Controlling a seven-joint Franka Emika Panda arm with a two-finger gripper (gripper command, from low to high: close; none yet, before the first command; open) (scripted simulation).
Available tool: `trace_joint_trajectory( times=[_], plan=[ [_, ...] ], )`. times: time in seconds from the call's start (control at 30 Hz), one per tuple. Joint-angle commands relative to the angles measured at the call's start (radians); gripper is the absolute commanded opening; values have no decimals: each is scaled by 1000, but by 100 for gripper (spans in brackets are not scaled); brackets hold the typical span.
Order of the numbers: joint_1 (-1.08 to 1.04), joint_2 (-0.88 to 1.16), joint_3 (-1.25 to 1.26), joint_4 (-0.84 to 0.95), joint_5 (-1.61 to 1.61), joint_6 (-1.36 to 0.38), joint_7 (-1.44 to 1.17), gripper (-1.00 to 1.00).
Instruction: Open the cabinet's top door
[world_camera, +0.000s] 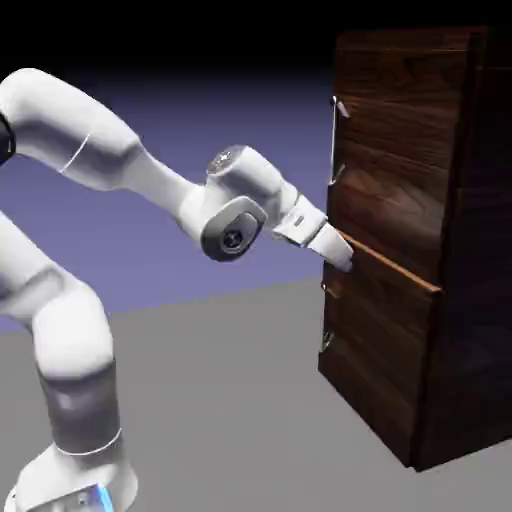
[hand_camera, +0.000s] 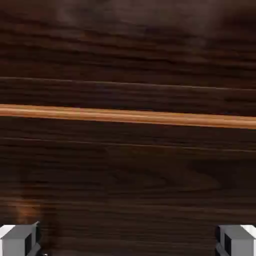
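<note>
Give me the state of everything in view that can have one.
Top door: closed, or close to it; its front lies roughly in line with the panel below.
Bottom door: looks closed.
Top handle: upright, ungripped.
Bottom handle: upright, ungripped.
Gripper: open, nothing between its fingertips, at the cabinet's front.

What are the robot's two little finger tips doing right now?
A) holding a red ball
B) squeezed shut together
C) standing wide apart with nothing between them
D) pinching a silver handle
C: in the hand view the gripper has its grey tips far apart, near opposite sides of the picture, with only the cabinet's dark wood showing behind the gap.
</note>
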Motion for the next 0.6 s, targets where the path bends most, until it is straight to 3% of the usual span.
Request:
trace_joint_trajectory(
  times=[0.0, 0.57],
  plan=[
    [-17, -11, 19, 7, 44, -2, 33, 0],
    [-302, -202, 340, 134, 783, -42, 600, 0]
  ],
)
